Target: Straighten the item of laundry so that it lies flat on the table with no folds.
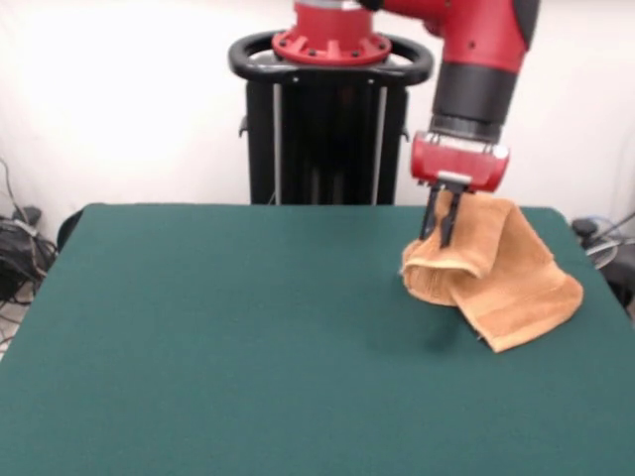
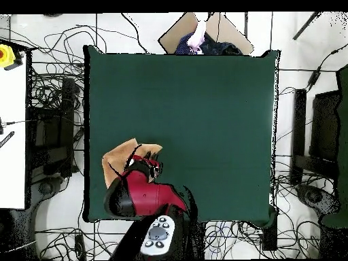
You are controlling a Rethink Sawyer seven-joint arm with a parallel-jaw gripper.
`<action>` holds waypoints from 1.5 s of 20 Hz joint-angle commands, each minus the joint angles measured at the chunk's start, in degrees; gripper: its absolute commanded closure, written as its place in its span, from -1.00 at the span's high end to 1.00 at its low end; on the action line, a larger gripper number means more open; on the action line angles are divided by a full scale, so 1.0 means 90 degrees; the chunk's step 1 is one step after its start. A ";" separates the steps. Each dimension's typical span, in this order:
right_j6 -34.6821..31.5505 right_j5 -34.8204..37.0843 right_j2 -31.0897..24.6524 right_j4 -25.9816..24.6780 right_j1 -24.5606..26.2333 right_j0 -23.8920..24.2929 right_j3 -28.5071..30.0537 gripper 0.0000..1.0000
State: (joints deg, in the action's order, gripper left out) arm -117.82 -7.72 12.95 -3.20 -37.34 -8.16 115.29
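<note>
Right of centre in the front view, the gripper (image 1: 443, 220) hangs from the red and black arm (image 1: 483, 59) with its dark fingers (image 1: 447, 223) pinched shut on a fold of the orange-tan towel (image 1: 496, 273). That pinched part is lifted into a peak, and the cloth drapes down from it in rumpled folds, its lower corner resting on the dark green table (image 1: 248, 337) toward the right edge of the frame. A woven border band shows along the curled edge at the towel's left side. Behind, at the top of the frame, stands the black pedestal (image 1: 327, 129). Seen from overhead, the towel (image 2: 122, 158) lies at the lower left of the table (image 2: 204, 115), close to its left edge, partly hidden under the arm (image 2: 143, 194).
</note>
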 commanded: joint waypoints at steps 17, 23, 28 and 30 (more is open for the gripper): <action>-0.0407 0.0214 -0.0321 -0.0776 0.0695 0.0675 -0.0448 -1.00; -0.0414 0.0308 -0.0387 -0.0759 0.0691 0.0682 -0.0519 -1.00; -0.0397 0.0233 -0.0485 -0.0821 0.0735 0.0775 -0.0544 -1.00; -0.0399 0.0169 -0.0504 -0.0841 0.0833 0.0805 -0.0612 -1.00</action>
State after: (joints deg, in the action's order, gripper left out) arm -117.82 -7.74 13.19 -9.48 -31.62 -2.68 115.20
